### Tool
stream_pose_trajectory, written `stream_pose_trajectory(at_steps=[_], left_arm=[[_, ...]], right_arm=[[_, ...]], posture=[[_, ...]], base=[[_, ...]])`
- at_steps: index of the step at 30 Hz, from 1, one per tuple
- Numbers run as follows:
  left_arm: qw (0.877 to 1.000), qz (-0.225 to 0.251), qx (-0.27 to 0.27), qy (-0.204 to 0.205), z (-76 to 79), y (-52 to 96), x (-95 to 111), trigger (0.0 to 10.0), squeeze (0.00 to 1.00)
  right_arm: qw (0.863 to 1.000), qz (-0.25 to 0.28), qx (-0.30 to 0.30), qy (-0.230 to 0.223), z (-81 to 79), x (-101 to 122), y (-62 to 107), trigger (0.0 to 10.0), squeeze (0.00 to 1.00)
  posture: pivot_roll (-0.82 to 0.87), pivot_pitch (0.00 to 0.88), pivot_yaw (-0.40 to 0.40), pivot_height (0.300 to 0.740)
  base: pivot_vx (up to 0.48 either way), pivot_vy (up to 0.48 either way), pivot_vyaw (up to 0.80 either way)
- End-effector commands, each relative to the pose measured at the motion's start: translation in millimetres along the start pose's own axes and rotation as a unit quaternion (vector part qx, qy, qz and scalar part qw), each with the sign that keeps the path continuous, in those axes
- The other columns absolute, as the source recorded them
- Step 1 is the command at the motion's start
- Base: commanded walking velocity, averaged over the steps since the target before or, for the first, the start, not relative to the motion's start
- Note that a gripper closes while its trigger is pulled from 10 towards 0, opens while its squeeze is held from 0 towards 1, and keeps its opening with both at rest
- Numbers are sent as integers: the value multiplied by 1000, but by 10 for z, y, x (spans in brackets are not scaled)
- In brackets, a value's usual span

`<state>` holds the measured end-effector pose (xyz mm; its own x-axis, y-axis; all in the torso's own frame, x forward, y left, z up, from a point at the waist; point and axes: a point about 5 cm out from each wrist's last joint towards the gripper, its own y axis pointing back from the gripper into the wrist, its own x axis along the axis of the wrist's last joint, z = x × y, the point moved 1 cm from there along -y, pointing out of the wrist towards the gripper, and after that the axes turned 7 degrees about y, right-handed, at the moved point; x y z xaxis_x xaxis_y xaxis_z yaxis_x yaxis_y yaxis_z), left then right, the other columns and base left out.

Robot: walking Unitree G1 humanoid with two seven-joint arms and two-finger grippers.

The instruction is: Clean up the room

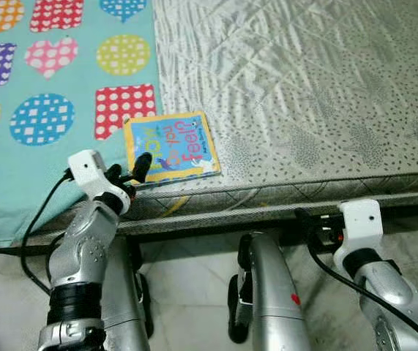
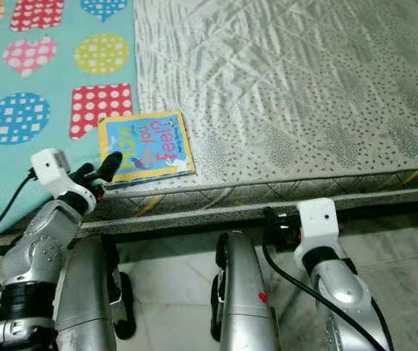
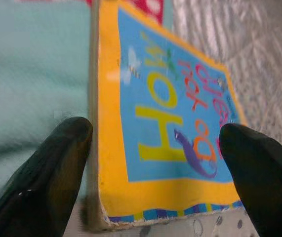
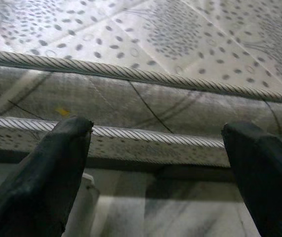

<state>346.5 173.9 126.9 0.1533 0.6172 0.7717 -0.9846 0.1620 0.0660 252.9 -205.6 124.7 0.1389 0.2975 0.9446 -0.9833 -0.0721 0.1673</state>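
Lying near the mattress (image 1: 304, 110) edge, the children's book (image 1: 170, 148) partly overlaps a teal blanket (image 1: 18, 168), its near corner hidden behind the left hand (image 1: 137, 170). In the left wrist view, that hand's fingers (image 3: 47, 173) are spread astride the book's corner, its title partly blurred. In the right wrist view, the right hand (image 4: 155, 173) is spread before the mattress side, holding nothing.

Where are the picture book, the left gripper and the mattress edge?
picture book (image 1: 173, 146), left eye view, middle of its blue cover.
left gripper (image 3: 155, 143), left wrist view, midway between its open fingertips.
mattress (image 1: 326, 186), left eye view, its corded front edge.
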Motion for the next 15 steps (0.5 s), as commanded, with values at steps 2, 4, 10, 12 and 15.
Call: stream_pose_trajectory(at_steps=[2,4,10,12,15], left_arm=[[1000,-20,3,13,-65,-7,-91,10000,0],[999,-29,-4,15,-47,-49,-128,10000,0],[999,-45,-4,28,-69,-39,-216,10000,0],[998,-48,-6,30,-86,-16,-232,10000,0],[998,-57,-5,26,-150,19,-252,10000,0]], right_arm=[[1000,-10,-4,3,37,-26,73,10000,0],[1000,-11,-5,5,51,-19,79,10000,0],[1000,-10,-8,8,80,7,58,10000,0],[1000,-10,-8,8,79,9,54,10000,0],[1000,-10,-8,8,74,10,48,10000,0]], posture=[[-198,418,-60,543],[-200,419,-61,543],[-198,414,-59,543],[-194,414,-59,543],[-192,413,-60,543]], base=[[0,0,0],[0,0,0],[0,0,0],[0,0,0],[0,0,0]])
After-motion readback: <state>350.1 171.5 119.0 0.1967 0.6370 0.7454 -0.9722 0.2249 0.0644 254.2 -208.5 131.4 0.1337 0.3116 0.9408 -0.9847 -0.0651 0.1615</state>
